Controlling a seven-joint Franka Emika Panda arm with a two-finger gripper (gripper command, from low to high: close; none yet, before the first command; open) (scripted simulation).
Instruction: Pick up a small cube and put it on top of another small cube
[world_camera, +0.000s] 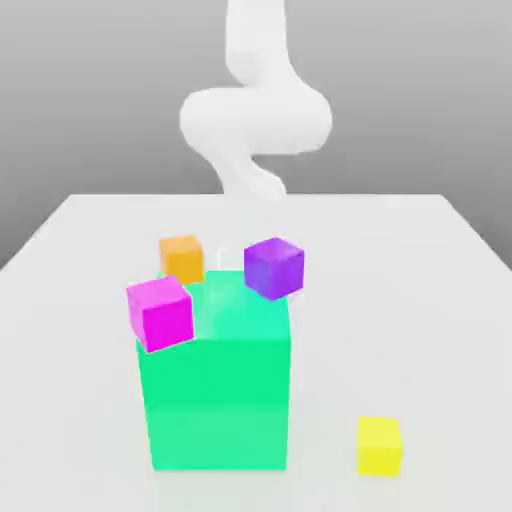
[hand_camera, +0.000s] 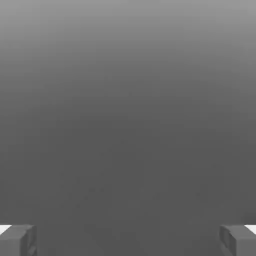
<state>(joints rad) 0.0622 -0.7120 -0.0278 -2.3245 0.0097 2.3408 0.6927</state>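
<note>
The small plain bright yellow cube sits on the flat white counter near the front edge, toward the exterior view's right, resting flat and on its own. It is a little way to the right of the big green block and not touching it.

The big green block stands upright on the counter, much larger than the other pieces. A magenta cube is at the block's upper corner on the exterior view's left, tilted and overlapping the block's top edge; whether it rests on the block or beside it I cannot tell. A purple cube appears at the block's far upper edge toward the right, also turned at an angle. A small orange cube shows behind the block, just beyond the magenta one.

The white robot arm rises at the far side of the counter, its rounded joints bending above the cluster of cubes.

In the hand view, the tool has its two grey fingertips spread wide apart at opposite edges of the picture, with nothing held between them. Beyond them lies a plain grey background
</note>
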